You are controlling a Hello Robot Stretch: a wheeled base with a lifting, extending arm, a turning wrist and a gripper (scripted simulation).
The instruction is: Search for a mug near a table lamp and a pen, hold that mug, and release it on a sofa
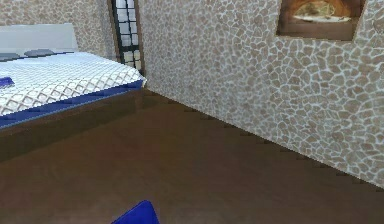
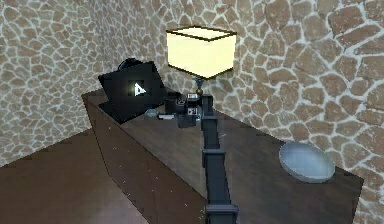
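Dark wood dresser (image 2: 130,150), centre frame: the arm (image 2: 213,150) ends in the gripper (image 2: 176,108) at the foot of the table lamp (image 2: 201,52), beside a small grey blob (image 2: 157,115) too small to name. Whether the gripper holds anything cannot be told. Forward view adds a bed (image 1: 60,75), upper left.

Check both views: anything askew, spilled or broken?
Nothing stands out. On the dresser the lamp stands upright, the laptop sits open and the bowl rests level, with no spill around them. The bed is neatly made.
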